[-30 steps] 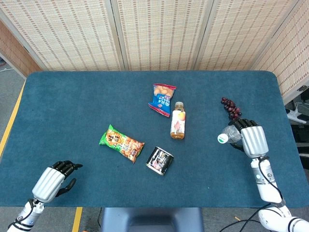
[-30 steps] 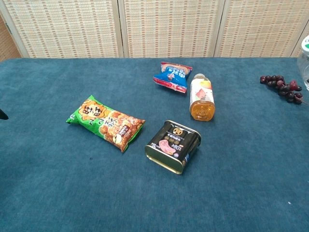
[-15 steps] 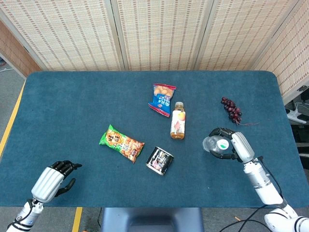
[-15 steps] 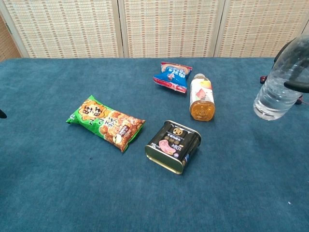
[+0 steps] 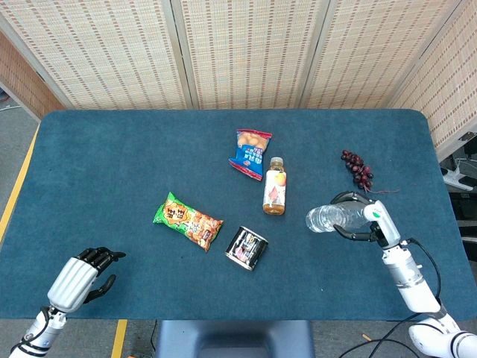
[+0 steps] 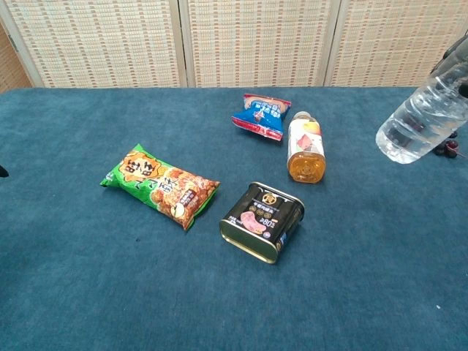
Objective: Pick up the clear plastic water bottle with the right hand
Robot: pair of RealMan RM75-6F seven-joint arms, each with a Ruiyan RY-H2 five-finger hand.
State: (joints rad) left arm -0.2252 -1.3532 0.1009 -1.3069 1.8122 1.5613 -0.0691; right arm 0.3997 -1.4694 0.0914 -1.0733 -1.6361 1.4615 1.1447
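Observation:
My right hand [image 5: 367, 221] grips the clear plastic water bottle [image 5: 333, 217] near its capped end and holds it above the blue table [image 5: 112, 164]. The bottle is tilted almost level, its base pointing left toward the table's middle. In the chest view the water bottle [image 6: 420, 123] hangs at the right edge with dark fingers [image 6: 455, 60] around its upper part. My left hand [image 5: 80, 274] rests at the near left corner of the table, fingers half open, holding nothing.
An orange juice bottle [image 5: 275, 186] lies just left of the held bottle. A blue snack packet [image 5: 250, 152], a green snack bag [image 5: 188, 221] and a black tin [image 5: 247, 247] lie around the middle. Dark grapes [image 5: 358, 169] lie at the right, behind my right hand.
My right hand has tipped the water bottle from cap-up to nearly level, base swinging left, and lifted it a little. The left hand has stayed put.

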